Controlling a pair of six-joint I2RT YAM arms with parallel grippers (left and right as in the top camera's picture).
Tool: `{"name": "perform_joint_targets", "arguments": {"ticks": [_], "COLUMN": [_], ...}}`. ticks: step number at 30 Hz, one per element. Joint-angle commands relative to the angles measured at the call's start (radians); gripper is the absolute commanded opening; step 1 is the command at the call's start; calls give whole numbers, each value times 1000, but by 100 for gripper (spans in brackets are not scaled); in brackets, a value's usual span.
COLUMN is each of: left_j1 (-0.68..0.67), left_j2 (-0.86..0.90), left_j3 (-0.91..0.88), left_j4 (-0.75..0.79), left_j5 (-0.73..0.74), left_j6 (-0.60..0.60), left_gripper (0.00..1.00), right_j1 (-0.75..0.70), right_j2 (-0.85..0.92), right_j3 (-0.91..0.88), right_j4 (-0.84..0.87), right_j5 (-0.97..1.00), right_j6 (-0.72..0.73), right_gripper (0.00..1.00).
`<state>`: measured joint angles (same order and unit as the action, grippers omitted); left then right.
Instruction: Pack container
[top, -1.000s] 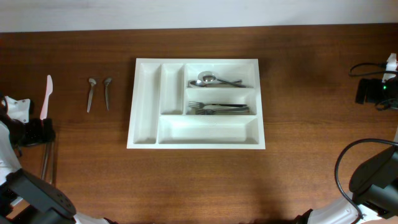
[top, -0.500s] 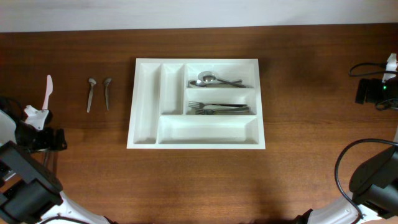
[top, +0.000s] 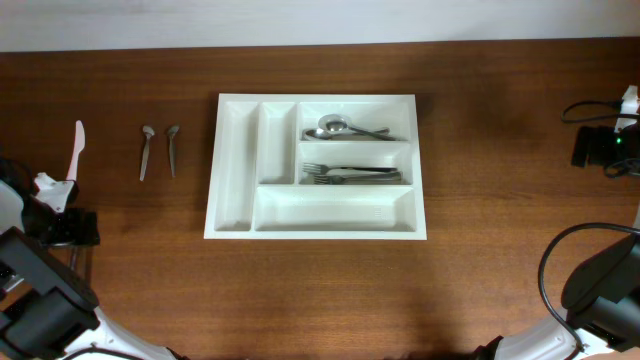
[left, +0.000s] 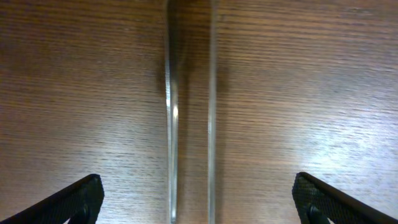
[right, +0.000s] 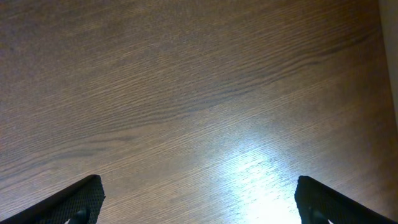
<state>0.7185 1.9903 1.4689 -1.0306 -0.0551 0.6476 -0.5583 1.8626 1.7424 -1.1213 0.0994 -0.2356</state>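
Sitting at the centre of the brown wooden tabletop (top: 500, 260), the large white rectangular plastic cutlery tray (top: 335, 210) lies flat. Its two narrow upright compartments are on its 9 o'clock side and its three long horizontal ones on the 3 o'clock side. Shiny silver metal spoons (top: 340, 128) lie in the horizontal compartment nearest 12 o'clock. Silver metal forks (top: 350, 174) lie in the one just below it, their tines pointing toward 9 o'clock.

Two small silver metal teaspoons (top: 159, 150) lie side by side on the tabletop at 9 o'clock from the tray, apart from its rim. A slim white knife-shaped plastic piece (top: 76, 150) lies farther out in the same direction.

The left end effector (left: 199, 202) is at about 8 o'clock from the tray, well apart from it, near the tabletop's edge. Its fingers are spread wide and grip nothing. Between them, on the wood, a pair of slim silver metal pieces (left: 173, 112) runs lengthwise, side by side; what kind of utensil they are cannot be told.

The right end effector (right: 199, 202) is also spread wide, over bare wood grain. It is the black boxy shape with a cable (top: 595, 148) at 3 o'clock, above the tabletop's edge.
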Motion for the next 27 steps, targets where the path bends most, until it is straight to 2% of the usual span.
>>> {"name": "perform_joint_targets", "arguments": {"ticks": [1,4,7,27], "left_j1": [-14,-6,-3,2], "left_j2": [32,32,32,12], "left_j3": [-2,-2,-1,8], "left_j4": [-8,-31,-14,-13], "left_j5": [-20,-61,6,42], "left_j6": [3,-9,-15,-11], "left_gripper": [99,99,99,99], "right_j1": [2,2,2,2], "right_j2": [-2,-2,-2,-2], "right_j3": [-2,-2,-2,-2], "right_j4": [0,0,0,0], "right_j5": [6,5,6,5], "right_j6": [5,5,5,5], "right_gripper": [99,99,99,99]}}
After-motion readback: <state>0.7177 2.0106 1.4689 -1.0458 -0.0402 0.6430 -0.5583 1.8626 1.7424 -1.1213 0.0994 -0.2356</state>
